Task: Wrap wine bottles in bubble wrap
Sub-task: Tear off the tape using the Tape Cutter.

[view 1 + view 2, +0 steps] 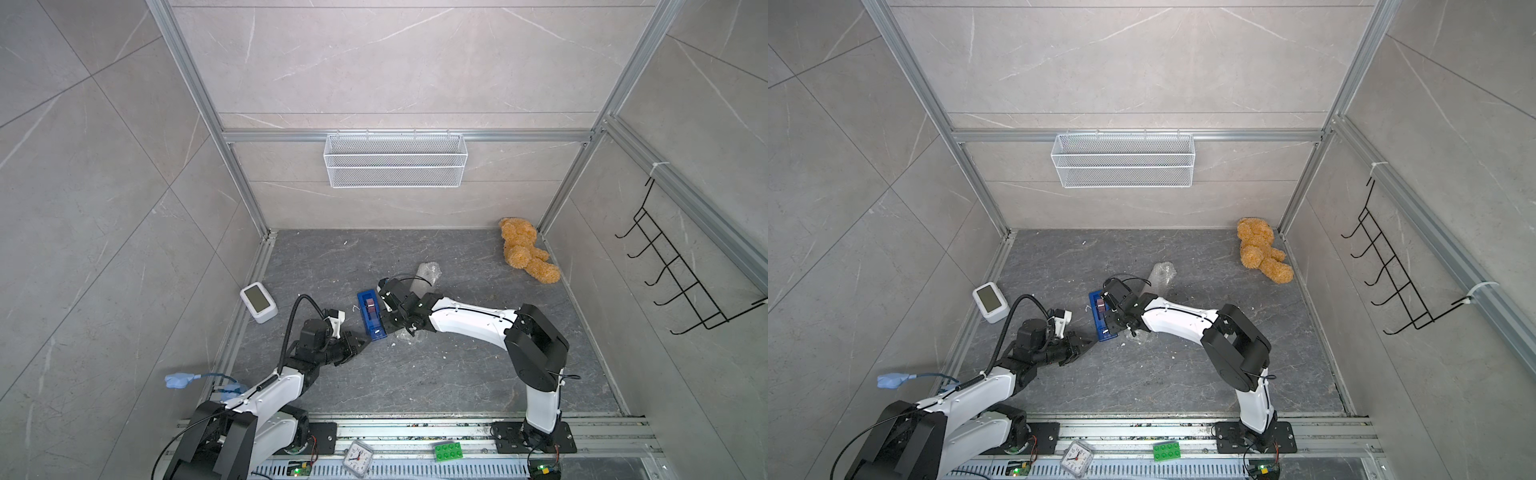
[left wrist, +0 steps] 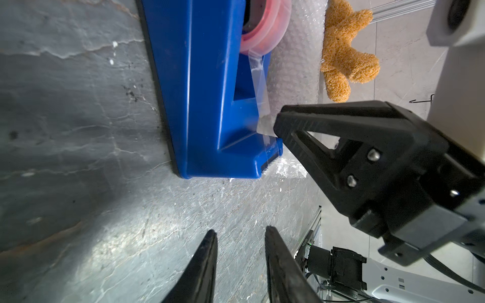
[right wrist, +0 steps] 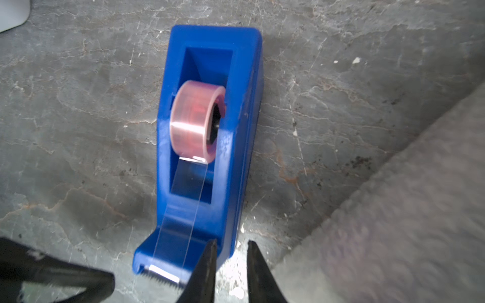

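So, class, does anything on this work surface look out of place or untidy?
The teddy bear lies toppled in the far corner, unrelated to wrapping. Small white scraps litter the dark floor around the blue tape dispenser.

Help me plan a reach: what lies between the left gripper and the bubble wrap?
In the left wrist view, the blue tape dispenser stands between the left gripper and the bubble wrap, with the right gripper at its cutter end.
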`<state>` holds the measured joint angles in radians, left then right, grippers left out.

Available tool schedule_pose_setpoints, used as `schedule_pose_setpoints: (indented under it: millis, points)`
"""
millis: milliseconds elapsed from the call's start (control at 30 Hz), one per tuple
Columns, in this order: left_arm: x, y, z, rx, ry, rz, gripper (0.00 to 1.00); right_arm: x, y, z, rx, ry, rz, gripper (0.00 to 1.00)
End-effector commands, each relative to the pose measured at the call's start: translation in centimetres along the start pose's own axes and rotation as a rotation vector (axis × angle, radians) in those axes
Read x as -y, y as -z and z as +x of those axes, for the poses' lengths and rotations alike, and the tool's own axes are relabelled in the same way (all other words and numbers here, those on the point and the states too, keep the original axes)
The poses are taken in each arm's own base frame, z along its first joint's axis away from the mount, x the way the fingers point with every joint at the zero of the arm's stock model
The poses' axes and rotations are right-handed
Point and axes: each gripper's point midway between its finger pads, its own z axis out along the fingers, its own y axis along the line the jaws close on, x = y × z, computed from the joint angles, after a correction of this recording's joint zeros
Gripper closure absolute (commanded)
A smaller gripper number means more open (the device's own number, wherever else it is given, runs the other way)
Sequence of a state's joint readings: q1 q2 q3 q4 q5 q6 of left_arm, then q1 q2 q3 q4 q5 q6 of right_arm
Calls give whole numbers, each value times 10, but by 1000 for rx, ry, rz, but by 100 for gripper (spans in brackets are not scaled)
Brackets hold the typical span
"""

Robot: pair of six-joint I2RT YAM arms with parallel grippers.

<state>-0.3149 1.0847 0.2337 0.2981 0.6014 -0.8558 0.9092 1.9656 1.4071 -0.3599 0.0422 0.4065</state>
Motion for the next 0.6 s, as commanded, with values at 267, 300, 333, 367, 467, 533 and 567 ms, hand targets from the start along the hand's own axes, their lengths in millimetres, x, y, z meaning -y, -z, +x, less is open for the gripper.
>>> schedule_pose_setpoints:
  millis: [267,300,333,367,467,533,567]
  points:
    - [4,-2,-4,0,-49,8,63,-14,-8,16,-71,13,-57,78]
    - [5,-3,-5,-1,-53,12,62,-12,-8,16,-71,14,-53,78]
    - [7,-4,-6,1,-57,19,62,-12,-7,16,-70,16,-50,78]
    - [8,-6,-7,0,-61,32,61,-12,-5,16,-68,19,-50,78]
    - [15,-10,-12,7,-57,77,60,-13,-4,16,-61,21,-63,78]
    - [19,-13,-15,8,-52,101,59,-17,-5,16,-63,23,-80,78]
    - [19,-15,-15,6,-47,109,59,-18,-6,16,-65,23,-90,78]
